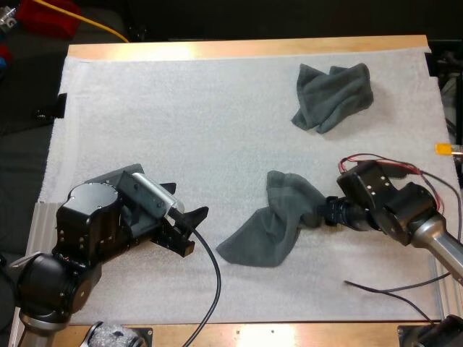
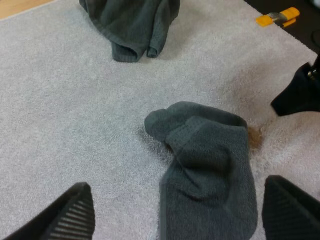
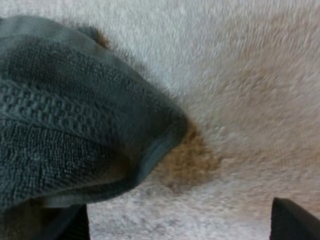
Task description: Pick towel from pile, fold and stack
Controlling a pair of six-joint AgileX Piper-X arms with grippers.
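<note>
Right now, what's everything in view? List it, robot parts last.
far towel: one, dark grey-green, crumpled at the mat's far right.
near towel: one, dark grey-green, rumpled mid-mat.
stain: one, brownish, on the mat beside the near towel's edge.
mat: one, white, covering the table.
table: one, wooden, under the mat.
left gripper: one, black, open, at the mat's near left, facing the near towel.
right gripper: one, black, open, at the near towel's end.
</note>
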